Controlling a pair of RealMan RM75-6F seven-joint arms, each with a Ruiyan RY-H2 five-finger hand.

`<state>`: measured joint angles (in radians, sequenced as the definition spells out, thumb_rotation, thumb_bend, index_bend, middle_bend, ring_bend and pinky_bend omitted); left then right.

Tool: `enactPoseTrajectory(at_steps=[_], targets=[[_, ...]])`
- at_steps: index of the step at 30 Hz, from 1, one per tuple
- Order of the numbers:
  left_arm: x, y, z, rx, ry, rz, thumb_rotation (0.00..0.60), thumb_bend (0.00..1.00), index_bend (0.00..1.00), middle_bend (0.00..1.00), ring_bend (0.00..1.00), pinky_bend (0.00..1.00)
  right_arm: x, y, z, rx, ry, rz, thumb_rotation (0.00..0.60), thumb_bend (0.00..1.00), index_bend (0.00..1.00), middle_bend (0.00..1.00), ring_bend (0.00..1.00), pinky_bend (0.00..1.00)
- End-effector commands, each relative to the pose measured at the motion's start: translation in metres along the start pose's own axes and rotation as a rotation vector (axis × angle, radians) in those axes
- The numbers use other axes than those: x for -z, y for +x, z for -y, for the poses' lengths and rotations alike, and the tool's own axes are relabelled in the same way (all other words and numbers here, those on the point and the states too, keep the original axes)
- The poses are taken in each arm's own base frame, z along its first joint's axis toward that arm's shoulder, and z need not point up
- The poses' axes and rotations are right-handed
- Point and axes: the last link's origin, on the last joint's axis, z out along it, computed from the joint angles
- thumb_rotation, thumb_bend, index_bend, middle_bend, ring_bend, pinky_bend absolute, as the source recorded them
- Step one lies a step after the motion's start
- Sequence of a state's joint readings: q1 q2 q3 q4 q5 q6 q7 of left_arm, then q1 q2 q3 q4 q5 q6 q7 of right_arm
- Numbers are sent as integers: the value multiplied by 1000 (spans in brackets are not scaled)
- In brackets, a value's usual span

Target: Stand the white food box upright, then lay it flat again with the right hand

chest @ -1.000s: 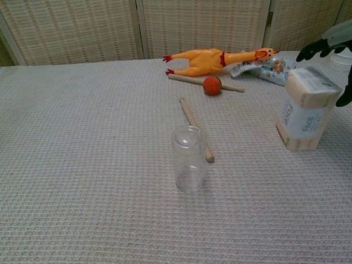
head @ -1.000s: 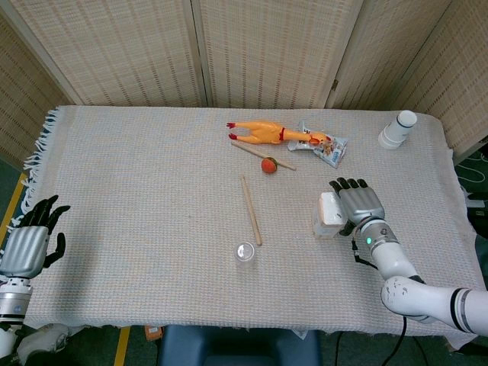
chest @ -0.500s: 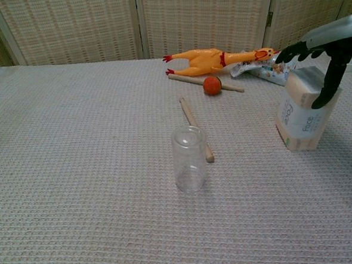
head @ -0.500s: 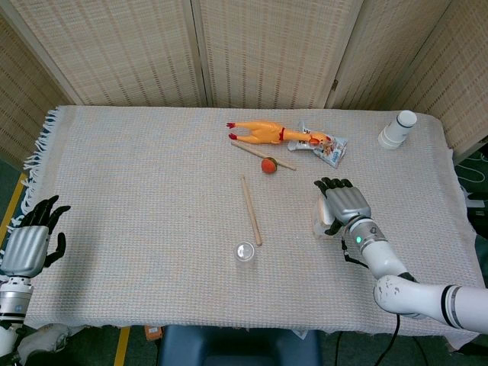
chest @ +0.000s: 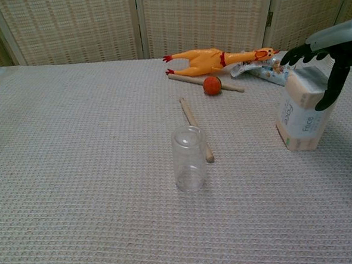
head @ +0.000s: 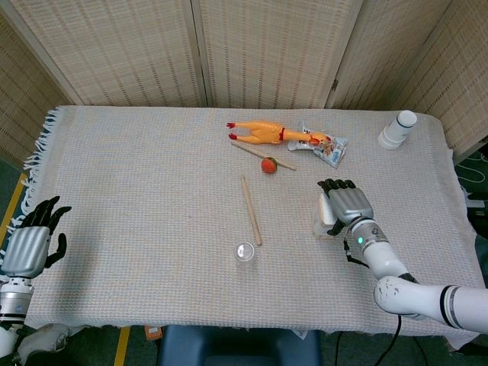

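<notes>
Box: the white food box [chest: 303,113] stands upright at the right of the frame, well inside the cloth's right edge.
My right hand [chest: 332,59]: draped over its top, thumb on its near face; grip uncertain.
My left hand [head: 30,240]: fingers spread, holding nothing, above the lower-left cloth edge.
Room: bare cloth [chest: 77,174] left of the box up to the clear cup [chest: 189,159].

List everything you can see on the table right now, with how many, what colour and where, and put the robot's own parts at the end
white food box: 1, white, standing upright at right
clear jar: 1, transparent, front centre, upright
rubber chicken: 1, orange-yellow, far centre, lying down
wooden sticks: 2, tan, one mid-table, one by the chicken
strawberry: 1, orange-red, against the far stick
snack packet: 1, silvery with print, beside the chicken's head
paper cups: white stack, far right corner
tablecloth: 1, beige, fringed left edge
left hand: 1, grey-black, over the table's left front part, holding nothing
right hand: 1, grey-black, over the box's top
</notes>
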<state>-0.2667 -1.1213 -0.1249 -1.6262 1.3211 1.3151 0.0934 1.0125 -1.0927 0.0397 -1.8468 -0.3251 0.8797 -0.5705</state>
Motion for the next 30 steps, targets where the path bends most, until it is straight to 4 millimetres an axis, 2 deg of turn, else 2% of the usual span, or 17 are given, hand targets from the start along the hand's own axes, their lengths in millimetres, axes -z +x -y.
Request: enactPoseTrajectory(at_steps=[1, 6, 10, 14, 19, 25, 30], targets=[[0, 0, 0, 0, 0, -1, 600, 627, 190, 0, 0, 168, -1, 0, 1, -1, 3, -4, 600, 52, 77, 74, 0, 0], [0, 0, 0, 0, 1, -1, 600, 628, 190, 0, 0, 169, -3, -1, 1, -5, 9, -11, 600, 54, 181, 137, 0, 0], [0, 0, 1, 1, 2, -3, 600, 628, 190, 0, 0, 169, -4, -2, 0, -3, 5, -7, 600, 78, 201, 160, 0, 0], [0, 0, 1, 1, 2, -3, 600, 627, 190, 0, 0, 169, -4, -2, -1, -1, 0, -11, 600, 147, 209, 182, 0, 0], [0, -1, 1, 0, 1, 2, 600, 627, 191, 0, 0, 169, -5, -1, -2, -5, -6, -18, 600, 318, 234, 208, 13, 0], [-1, -1, 1, -1, 4, 4, 600, 628, 191, 0, 0, 169, -6, 0, -4, -3, -12, -31, 600, 349, 256, 282, 95, 0], [-1, -1, 1, -2, 2, 4, 600, 627, 191, 0, 0, 169, -7, 3, -4, -16, 13, -86, 600, 382, 361, 421, 257, 0]])
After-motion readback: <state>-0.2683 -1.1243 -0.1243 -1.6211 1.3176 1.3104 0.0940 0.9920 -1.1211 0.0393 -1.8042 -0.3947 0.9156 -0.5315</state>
